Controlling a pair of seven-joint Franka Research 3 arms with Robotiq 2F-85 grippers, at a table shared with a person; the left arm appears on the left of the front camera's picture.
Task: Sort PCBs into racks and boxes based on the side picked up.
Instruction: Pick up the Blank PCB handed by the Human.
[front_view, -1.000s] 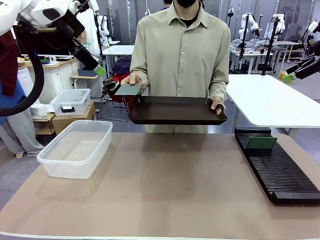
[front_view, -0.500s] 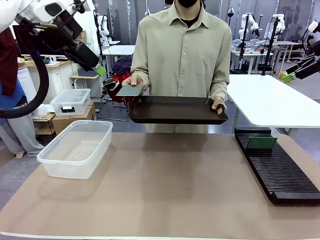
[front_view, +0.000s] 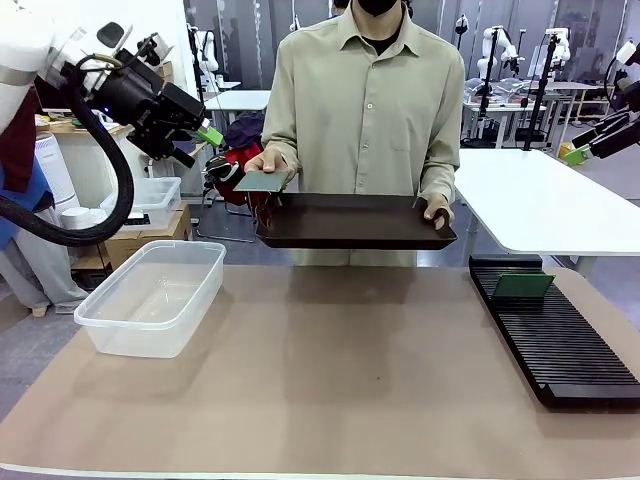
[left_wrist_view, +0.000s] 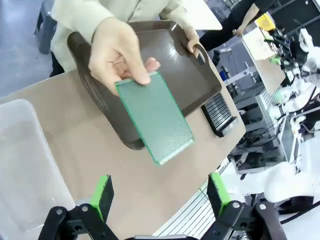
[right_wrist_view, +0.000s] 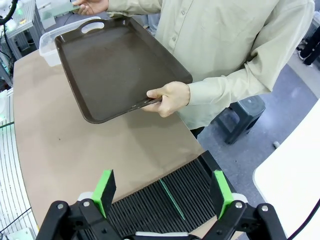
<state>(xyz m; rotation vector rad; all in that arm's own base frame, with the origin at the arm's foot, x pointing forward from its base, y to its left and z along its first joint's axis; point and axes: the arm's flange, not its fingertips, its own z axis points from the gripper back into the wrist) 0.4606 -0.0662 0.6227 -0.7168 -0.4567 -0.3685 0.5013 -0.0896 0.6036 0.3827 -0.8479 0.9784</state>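
Observation:
A person across the table holds out a green PCB (front_view: 260, 181) in one hand, over the corner of a dark tray (front_view: 350, 222) gripped in the other. My left gripper (front_view: 200, 146) hangs open up at the left, short of that board. In the left wrist view its open gripper (left_wrist_view: 160, 192) looks at the PCB (left_wrist_view: 156, 118), which is pinched by the hand (left_wrist_view: 117, 52). A clear box (front_view: 155, 295) stands empty at the left. At the right, the long black rack (front_view: 555, 335) holds another PCB (front_view: 522, 285) upright. My right gripper (front_view: 579, 150) is open, high at the far right, above the rack (right_wrist_view: 150, 207).
A smaller clear lidded bin (front_view: 142, 203) sits on cartons behind the box. A white table (front_view: 540, 205) stands beyond the rack. Brown table surface (front_view: 350, 370) lies bare between box and rack.
My left arm has dropped and turned its wrist, bringing the gripper toward the held board. The person's hands, tray and my right arm have stayed put.

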